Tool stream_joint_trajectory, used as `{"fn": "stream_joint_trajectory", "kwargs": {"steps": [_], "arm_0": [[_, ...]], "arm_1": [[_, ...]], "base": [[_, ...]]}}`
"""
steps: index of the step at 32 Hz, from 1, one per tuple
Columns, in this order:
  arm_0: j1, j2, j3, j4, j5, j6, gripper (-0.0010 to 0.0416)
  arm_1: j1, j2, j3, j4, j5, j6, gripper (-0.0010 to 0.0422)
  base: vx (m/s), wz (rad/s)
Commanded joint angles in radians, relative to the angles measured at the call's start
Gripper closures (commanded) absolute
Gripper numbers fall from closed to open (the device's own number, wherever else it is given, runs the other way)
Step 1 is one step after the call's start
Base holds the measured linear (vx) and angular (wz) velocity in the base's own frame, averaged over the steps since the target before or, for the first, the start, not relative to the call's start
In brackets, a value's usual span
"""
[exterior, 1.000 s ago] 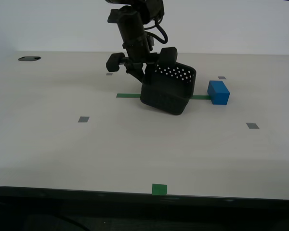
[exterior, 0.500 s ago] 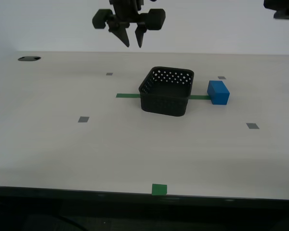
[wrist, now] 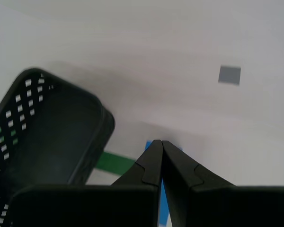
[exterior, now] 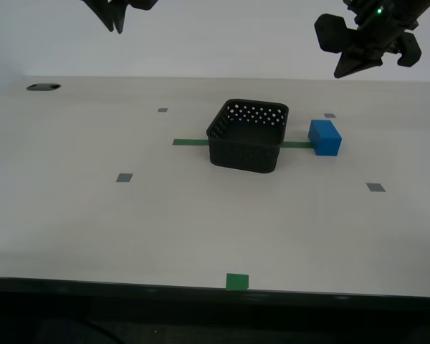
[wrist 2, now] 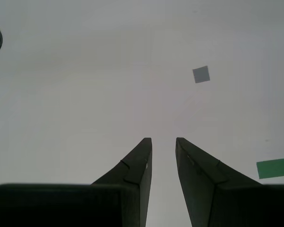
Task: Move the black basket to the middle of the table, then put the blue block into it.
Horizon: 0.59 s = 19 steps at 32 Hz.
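The black basket [exterior: 247,137] stands upright on the table [exterior: 201,222], over the green tape strip [exterior: 190,142]. The blue block [exterior: 325,137] sits on the table just to the exterior view's right of the basket, apart from it. My first gripper [exterior: 342,72] hangs shut and empty high above the block. Its wrist view shows its tips [wrist: 161,142] over the block [wrist: 176,148], with the basket [wrist: 47,137] beside. My second gripper [exterior: 117,27] is high at the exterior view's upper left. Its jaws [wrist 2: 163,139] are slightly apart and empty, over bare table.
Small grey tape squares [exterior: 125,177] [exterior: 375,188] lie on the table. A green tape square [exterior: 236,282] is at the dark front edge. A dark round hole [exterior: 43,87] is at the back on the exterior view's left.
My second gripper let go of the tilted basket, which now stands flat, then rose and moved to the exterior view's left. My first gripper came in from the exterior view's upper right above the block.
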Motion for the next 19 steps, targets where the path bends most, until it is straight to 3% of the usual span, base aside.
{"fn": "stream_joint_trajectory", "kwargs": {"steps": [1,7,13,18,19], "arm_0": [[0.012,0.005,0.003,0.014,0.000,0.005,0.0405],[0.022,0.005,0.001,-0.012,0.000,0.040,0.0405],[0.024,0.005,-0.002,-0.037,0.000,0.053,0.0405],[0.032,0.101,-0.003,-0.087,0.000,0.045,0.0405],[0.035,0.135,-0.004,-0.089,-0.001,0.035,0.0401]], "arm_1": [[0.043,-0.012,0.000,-0.011,-0.002,0.021,0.0356],[0.095,-0.054,-0.005,-0.017,0.000,0.063,0.0383],[0.114,-0.103,-0.029,-0.025,0.005,0.069,0.0389],[0.132,-0.231,-0.201,0.027,0.008,0.073,0.0389],[0.141,-0.293,-0.330,0.095,0.009,0.073,0.0390]], "base": [[0.000,0.000],[0.001,0.007],[0.000,0.000],[0.000,0.000],[0.000,0.000]]}}
